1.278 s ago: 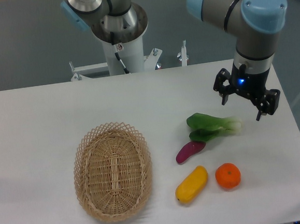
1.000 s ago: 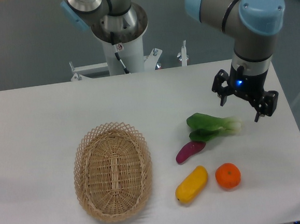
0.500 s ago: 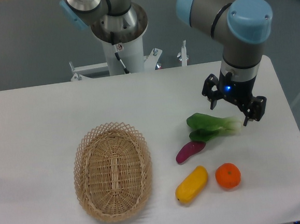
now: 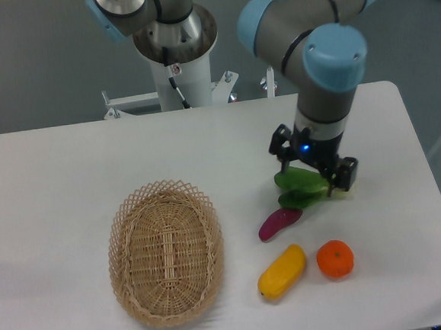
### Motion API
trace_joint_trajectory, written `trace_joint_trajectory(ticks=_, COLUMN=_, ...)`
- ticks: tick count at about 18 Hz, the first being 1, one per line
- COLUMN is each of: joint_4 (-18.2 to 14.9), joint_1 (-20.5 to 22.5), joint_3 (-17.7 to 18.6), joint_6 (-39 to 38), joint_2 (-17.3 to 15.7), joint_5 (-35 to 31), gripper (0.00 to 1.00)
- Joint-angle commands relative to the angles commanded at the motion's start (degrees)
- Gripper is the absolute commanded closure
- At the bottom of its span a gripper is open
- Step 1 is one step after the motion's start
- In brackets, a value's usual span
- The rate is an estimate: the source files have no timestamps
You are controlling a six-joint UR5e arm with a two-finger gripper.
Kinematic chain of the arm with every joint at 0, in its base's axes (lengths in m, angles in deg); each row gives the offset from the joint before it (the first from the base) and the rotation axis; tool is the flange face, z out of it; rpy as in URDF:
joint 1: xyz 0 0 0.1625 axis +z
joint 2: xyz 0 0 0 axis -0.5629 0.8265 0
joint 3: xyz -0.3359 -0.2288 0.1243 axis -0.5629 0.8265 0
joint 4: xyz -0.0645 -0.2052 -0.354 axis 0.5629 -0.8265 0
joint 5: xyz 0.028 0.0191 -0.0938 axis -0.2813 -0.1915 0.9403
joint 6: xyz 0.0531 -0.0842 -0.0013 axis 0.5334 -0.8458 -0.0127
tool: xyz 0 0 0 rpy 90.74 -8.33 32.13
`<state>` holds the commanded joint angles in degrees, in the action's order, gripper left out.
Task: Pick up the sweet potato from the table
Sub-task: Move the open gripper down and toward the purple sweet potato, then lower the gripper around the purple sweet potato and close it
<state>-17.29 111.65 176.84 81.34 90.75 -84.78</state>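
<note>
Potato (image 4: pixel 279 223) lies on the table (image 4: pixel 68 169), one end tucked against the bok choy (image 4: pixel 302 185) leaves, yellow veg (image 4: pixel 281 271) just below it. Gripper (image 4: pixel 313 164) hangs over the bok choy with jaws spread, holding nothing. Risk: descending from there it pinches leaves instead, or a finger clips the greens and knocks the potato askew; it needs to shift toward the potato first.
</note>
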Motion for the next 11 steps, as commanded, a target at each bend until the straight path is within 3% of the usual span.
trace_joint_trajectory(ticks=2, joint_4=3.96, joint_1=-0.09, joint_3=3.00, joint_6=-0.18, joint_2=0.61, joint_5=0.00, gripper=0.00)
trace_joint_trajectory(ticks=6, joint_4=4.68, joint_1=-1.76, joint_3=3.54, joint_6=-0.53, joint_2=3.68, joint_5=-0.79, gripper=0.00)
trace_joint_trajectory(ticks=8, joint_4=5.38, joint_1=-2.02, joint_3=3.45, joint_6=-0.27, joint_2=4.91, joint_5=-4.64, gripper=0.00)
trace_joint_trajectory(ticks=11, joint_4=9.50, joint_1=-2.29, joint_3=3.71, joint_6=0.00, joint_2=6.76, joint_5=-5.98, gripper=0.00)
